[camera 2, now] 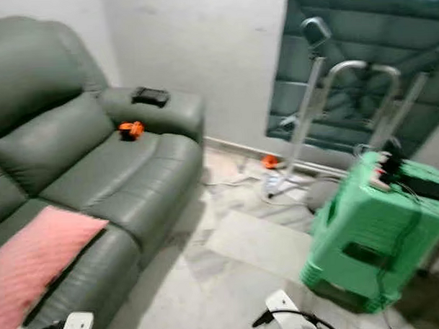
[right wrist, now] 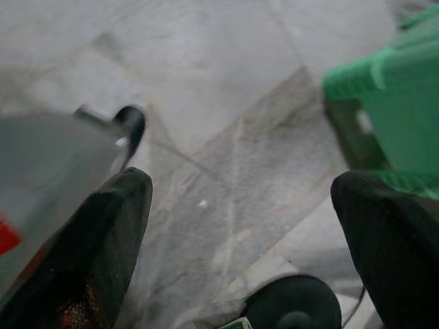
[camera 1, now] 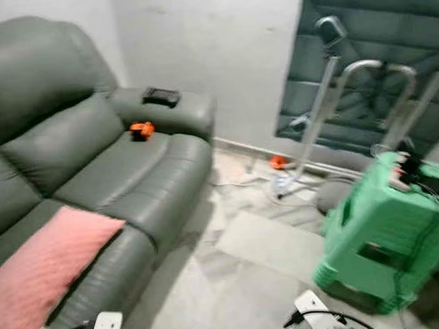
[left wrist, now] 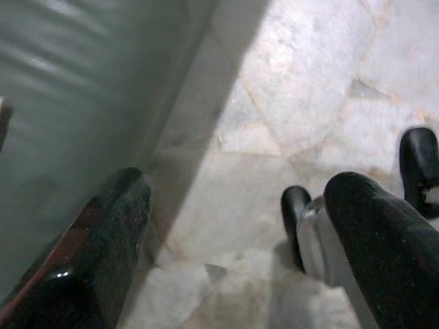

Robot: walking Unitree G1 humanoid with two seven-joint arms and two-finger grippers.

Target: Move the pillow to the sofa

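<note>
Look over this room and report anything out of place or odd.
A small orange object lies on the sofa seat, and a dark flat item sits on its armrest. Loose cables trail across the floor by the green stool. The pink pillow already lies on the sofa, short of the front edge.

The pillow [camera 1: 46,266] is running off the picture's lower corner, its far end cut away. The small orange thing [camera 1: 141,129] on the sofa [camera 1: 119,175] is blurring (too soft to identify).
</note>
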